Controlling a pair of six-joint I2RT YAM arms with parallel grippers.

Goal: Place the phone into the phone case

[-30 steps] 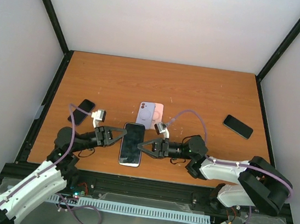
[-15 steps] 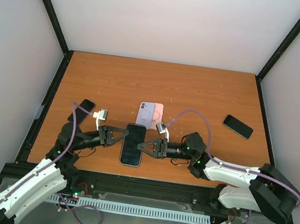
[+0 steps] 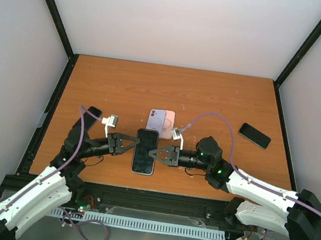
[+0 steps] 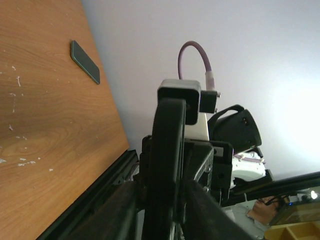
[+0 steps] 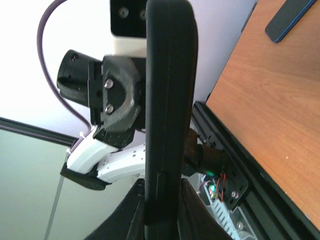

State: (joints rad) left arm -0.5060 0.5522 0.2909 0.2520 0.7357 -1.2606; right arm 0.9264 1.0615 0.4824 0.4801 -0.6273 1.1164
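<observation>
**A:** Which claw has the phone at this moment?

**B:** Only the right one. The left claw (image 3: pixel 132 145) and the right claw (image 3: pixel 155 153) face each other. The right one is clamped on one long edge of the slim black phone (image 3: pixel 145 151); the left one has its fingers open around the other. The phone lies flat between them, and I judge it is well above the orange-brown wooden tabletop (image 3: pixel 222 98).

**A:** And where is the case?

**B:** The lilac plastic phone case (image 3: pixel 161 122) lies on the tabletop just beyond both claws, on the side away from the arm bases. From above, the far end of the phone reaches about to its near edge.

**A:** What can go wrong from here?

**B:** First the grip, I think. In the wrist views the right claw's fingers (image 5: pixel 137 212) pinch only the thin rim of the phone. If that claw loosens, or the two arms do not move together, the phone can twist or drop. Also, the fingers sit just where the walls of the case must go. Pressing down like that can jam a corner or push the light case away. I also cannot tell if the case lies with its open side up.

**A:** Is anything in the way?

**B:** I think no. One spare dark phone (image 3: pixel 254 135) lies well to the outer side of the right claw. Another dark phone (image 3: pixel 93 112) lies behind the left claw, near that arm.
</observation>
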